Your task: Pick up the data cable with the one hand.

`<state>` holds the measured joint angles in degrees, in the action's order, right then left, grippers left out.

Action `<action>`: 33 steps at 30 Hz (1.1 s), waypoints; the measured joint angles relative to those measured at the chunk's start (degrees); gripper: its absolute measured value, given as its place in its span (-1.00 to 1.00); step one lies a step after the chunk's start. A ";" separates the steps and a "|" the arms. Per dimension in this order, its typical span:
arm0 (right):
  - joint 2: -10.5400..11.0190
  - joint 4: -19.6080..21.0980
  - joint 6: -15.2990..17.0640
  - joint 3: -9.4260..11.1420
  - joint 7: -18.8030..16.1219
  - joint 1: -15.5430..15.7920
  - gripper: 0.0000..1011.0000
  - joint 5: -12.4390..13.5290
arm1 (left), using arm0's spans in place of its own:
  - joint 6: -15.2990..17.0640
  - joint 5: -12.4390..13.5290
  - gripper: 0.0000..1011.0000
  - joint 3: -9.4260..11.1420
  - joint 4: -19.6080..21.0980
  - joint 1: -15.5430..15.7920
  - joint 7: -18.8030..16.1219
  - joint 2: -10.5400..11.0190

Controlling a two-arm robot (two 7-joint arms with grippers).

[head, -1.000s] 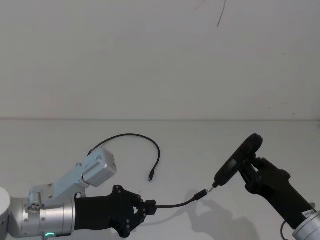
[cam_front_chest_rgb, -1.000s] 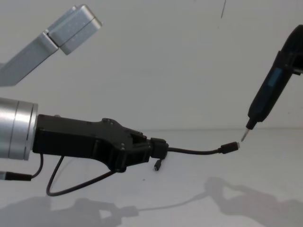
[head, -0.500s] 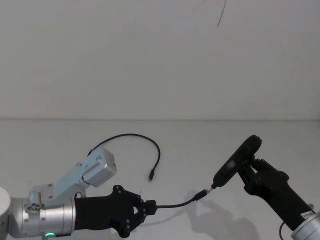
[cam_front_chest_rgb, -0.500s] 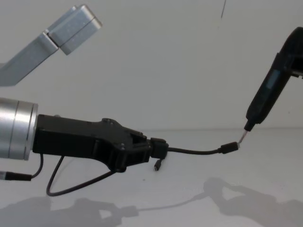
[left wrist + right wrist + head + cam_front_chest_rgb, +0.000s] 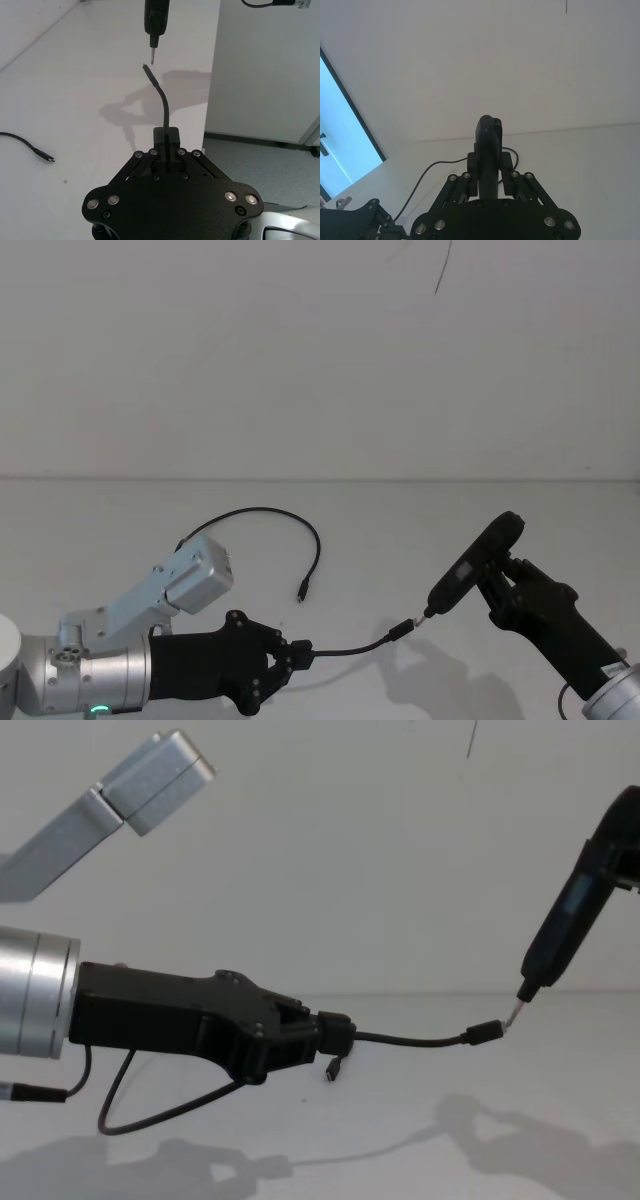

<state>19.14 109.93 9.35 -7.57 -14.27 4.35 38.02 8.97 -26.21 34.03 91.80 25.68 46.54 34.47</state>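
Observation:
The data cable is a thin black cord looping over the white table. My left gripper, chunky and black on a silver arm with a green light, is shut on the cable near one end. From the left gripper a short stretch of cable sticks out to the right, above the table, ending in a plug. The other plug lies on the table. My right gripper is shut on a slim black tool, whose metal tip meets the raised plug.
The white table runs back to a plain white wall. A silver box-shaped arm link rises over my left arm. In the left wrist view the table edge drops to the floor just beside the tool.
The tool in my right gripper has shifted slightly, bringing its tip closer onto the raised plug. My left gripper and the cable have stayed put.

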 joint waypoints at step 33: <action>1.21 -3.30 -2.50 -0.94 -1.49 -1.19 -0.47 1.90 | 0.00 0.00 -0.92 0.00 0.00 0.00 0.00 0.00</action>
<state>20.35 106.63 6.85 -8.51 -15.76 3.16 39.92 8.97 -26.21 34.03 91.80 25.68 46.54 34.47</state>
